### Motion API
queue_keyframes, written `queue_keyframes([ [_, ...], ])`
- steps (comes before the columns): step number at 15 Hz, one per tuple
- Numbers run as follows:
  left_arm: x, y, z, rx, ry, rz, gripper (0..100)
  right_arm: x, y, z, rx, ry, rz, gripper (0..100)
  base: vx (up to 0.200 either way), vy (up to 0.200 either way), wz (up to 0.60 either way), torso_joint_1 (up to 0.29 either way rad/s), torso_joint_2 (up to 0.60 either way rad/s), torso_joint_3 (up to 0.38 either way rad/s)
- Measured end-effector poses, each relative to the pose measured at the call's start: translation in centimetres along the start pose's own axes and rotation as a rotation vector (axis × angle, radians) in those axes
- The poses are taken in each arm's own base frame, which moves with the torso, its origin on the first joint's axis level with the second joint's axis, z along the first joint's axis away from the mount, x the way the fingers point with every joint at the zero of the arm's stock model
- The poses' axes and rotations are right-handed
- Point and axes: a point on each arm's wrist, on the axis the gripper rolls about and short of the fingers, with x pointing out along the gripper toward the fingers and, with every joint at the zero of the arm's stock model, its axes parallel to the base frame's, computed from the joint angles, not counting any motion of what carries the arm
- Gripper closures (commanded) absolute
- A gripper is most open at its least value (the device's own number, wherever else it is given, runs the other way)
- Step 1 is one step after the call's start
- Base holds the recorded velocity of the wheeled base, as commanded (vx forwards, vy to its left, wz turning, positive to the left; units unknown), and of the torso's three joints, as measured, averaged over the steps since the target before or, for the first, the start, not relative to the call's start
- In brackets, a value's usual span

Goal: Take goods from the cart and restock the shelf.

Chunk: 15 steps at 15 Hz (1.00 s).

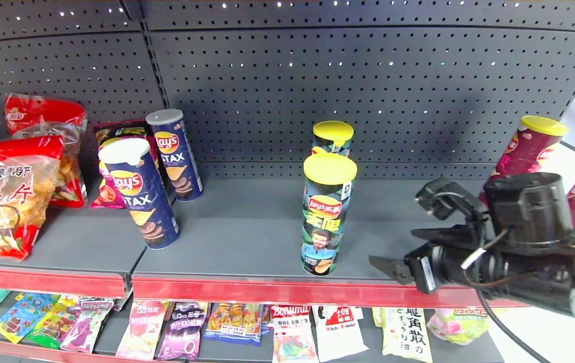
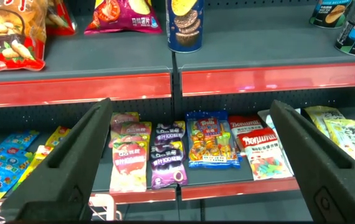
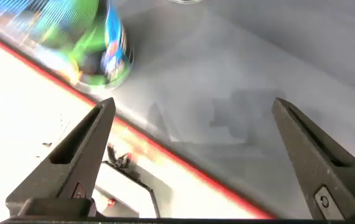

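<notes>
Chip canister: upright, yellow-lidded, at front edge of shelf. Judged light, stiff-walled, smooth, crushable; grip mid-body. Right end effector near it, spread wide, empty. Left end effector wide, empty.

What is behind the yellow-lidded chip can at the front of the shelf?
A second yellow-lidded chip can stands right behind the front can; just its lid and top band show, the rest is covered. Behind both is the perforated back panel.
</notes>
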Motion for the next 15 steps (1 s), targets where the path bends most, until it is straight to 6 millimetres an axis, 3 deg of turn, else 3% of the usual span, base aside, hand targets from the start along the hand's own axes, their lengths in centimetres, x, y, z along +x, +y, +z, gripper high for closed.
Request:
queue_keyframes([
  [4, 0.0, 0.0, 0.0, -0.001, 0.004, -0.018, 0, -8.0, -1.2, -1.2, 0.014, -0.187, -0.095, 0, 0.0, 0.0, 0.0, 0.0, 0.0, 0.0],
  [8, 0.1, 0.0, 0.0, -0.004, 0.01, -0.024, 0, -15.8, -4.2, -3.8, 0.107, -0.361, -0.397, 0, 0.0, 0.0, 0.0, 0.0, 0.0, 0.0],
  [11, 0.1, -0.1, 0.0, -0.007, 0.012, -0.052, 0, -19.9, -3.1, -8.0, 0.115, -0.375, -0.518, 0, 0.0, 0.0, 0.0, 0.0, 0.0, 0.0],
  [13, 0.1, -0.1, 0.0, -0.009, 0.014, -0.066, 0, -22.0, -1.4, -11.5, 0.082, -0.368, -0.422, 0, 0.0, 0.0, 0.0, 0.0, 0.0, 0.0],
  [15, 0.1, -0.1, 0.0, -0.009, 0.015, -0.069, 0, -23.4, -0.7, -13.7, 0.05, -0.429, -0.335, 0, 0.0, 0.0, 0.0, 0.0, 0.0, 0.0],
])
